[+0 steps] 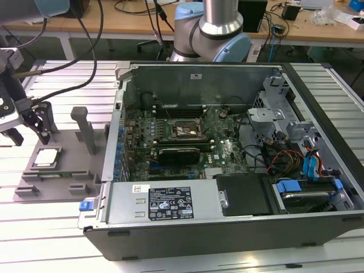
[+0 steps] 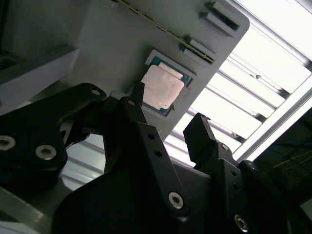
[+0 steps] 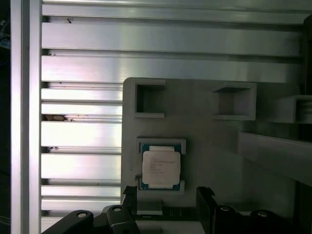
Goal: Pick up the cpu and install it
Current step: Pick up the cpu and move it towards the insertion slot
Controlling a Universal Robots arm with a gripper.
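1. At the exterior view's left, a bit below mid-height, the cpu (image 1: 45, 158) lies flat in its recess on the grey tray (image 1: 68, 142), silver plate up. The tray rests on the slatted table (image 1: 45, 239), beside the open pc case (image 1: 122, 207).
2. The gripper (image 1: 28, 136) hangs just above the cpu and slightly nearer the frame's left edge. Its claw is part open w/ nothing in it.
3. In both wrist views the chip sits close ahead of the two black fingers (image 3: 204, 197) and clear of them. No contact shows, so the step looks like the final approach for the pick.
4. To do it well, the arm should first line up so the cpu (image 3: 161, 167) is centred between the fingers, w/ the pads parallel to two opposite edges.
5. The descent should be straight and slow. The recess rim hugs the chip closely, so there is prob. little room for the fingertips.
6. The pads should take the chip's own edges, not the tray's rim. The squeeze should be light and even, as an off-centre pinch could tilt or skew the chip.
7. The upright post (image 1: 86, 133) stands near the gripper on the tray. The arm should keep clear of it.
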